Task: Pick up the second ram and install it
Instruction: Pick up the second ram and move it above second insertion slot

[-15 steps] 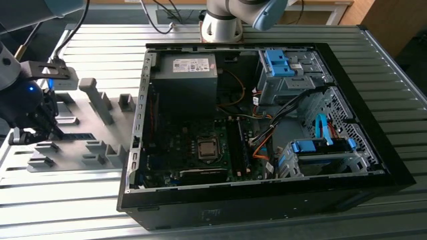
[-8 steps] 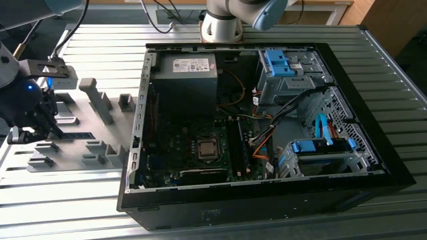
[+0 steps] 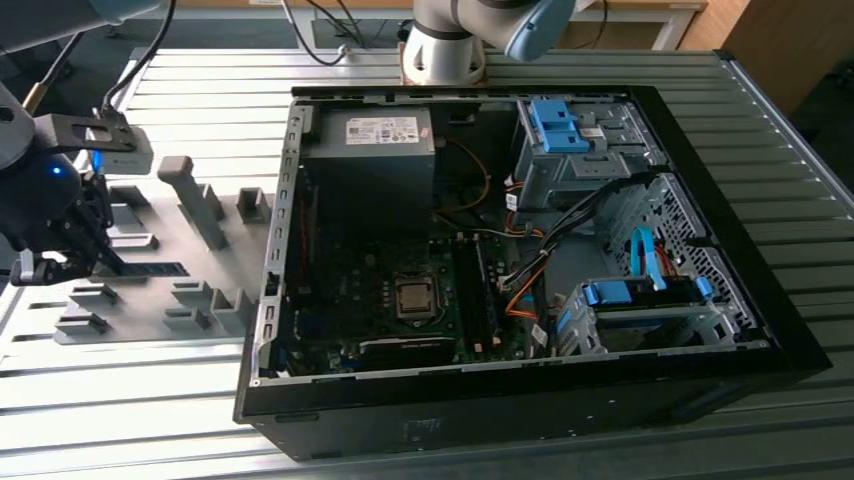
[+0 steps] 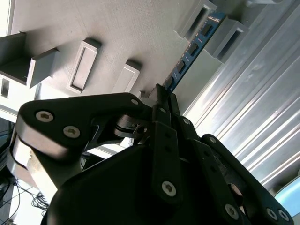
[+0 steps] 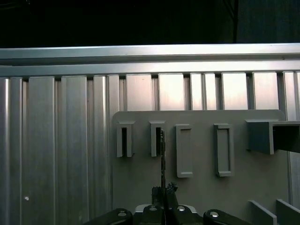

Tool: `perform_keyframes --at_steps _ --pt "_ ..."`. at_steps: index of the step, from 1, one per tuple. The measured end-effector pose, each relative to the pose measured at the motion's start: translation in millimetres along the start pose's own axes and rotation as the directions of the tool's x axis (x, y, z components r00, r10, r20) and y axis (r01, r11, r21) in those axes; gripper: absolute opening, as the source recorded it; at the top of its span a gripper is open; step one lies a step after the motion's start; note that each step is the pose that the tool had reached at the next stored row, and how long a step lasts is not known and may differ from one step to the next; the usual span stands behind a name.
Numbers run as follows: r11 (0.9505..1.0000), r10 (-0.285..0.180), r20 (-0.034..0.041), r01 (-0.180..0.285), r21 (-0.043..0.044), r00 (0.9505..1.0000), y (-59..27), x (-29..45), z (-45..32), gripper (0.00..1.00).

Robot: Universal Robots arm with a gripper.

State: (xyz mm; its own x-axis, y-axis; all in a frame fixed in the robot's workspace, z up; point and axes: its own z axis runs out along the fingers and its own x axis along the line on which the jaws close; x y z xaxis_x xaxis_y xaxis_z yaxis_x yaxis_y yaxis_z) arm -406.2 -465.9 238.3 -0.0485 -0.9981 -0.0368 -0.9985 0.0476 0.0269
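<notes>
Exterior view, starting from its left: the gripper [image 3: 56, 264] hangs low over a grey fixture plate [image 3: 147, 215] lying on the slatted metal table [image 3: 134, 400]. Just beside its tips, toward the exterior view's right, the second ram [image 3: 154, 268] shows as a dark strip held on edge above the plate's raised grey blocks [image 3: 200, 205].

Further right the open computer case [image 3: 747, 330] lies on its side. Inside it are the power supply [image 3: 371, 160] at the far end, the motherboard [image 3: 334, 300] with its processor socket [image 3: 416, 297] nearer the camera, and bright blue drive-bay clips [image 3: 561, 122] along the exterior view's right. The arm base [image 3: 447, 55] stands behind the case.

In the second wrist view the black fingers [image 4: 161, 122] meet on the near end of the blue-green board (dark chips run in a row along its face). The board's far end hangs above the plate, seen between two grey blocks. The first wrist view shows the board edge-on as a thin line running from one slotted block to the fingertips.

So the pincer is clenched on the second ram, and the board is out of its fixture slot, held above the plate, well apart from the case.
</notes>
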Motion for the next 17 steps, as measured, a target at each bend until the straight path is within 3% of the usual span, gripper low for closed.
perform_keyframes --at_steps 17 --pt "1.0 0.0 0.0 0.0 0.0 1.0 0.4 -0.6 -14.3 0.14"
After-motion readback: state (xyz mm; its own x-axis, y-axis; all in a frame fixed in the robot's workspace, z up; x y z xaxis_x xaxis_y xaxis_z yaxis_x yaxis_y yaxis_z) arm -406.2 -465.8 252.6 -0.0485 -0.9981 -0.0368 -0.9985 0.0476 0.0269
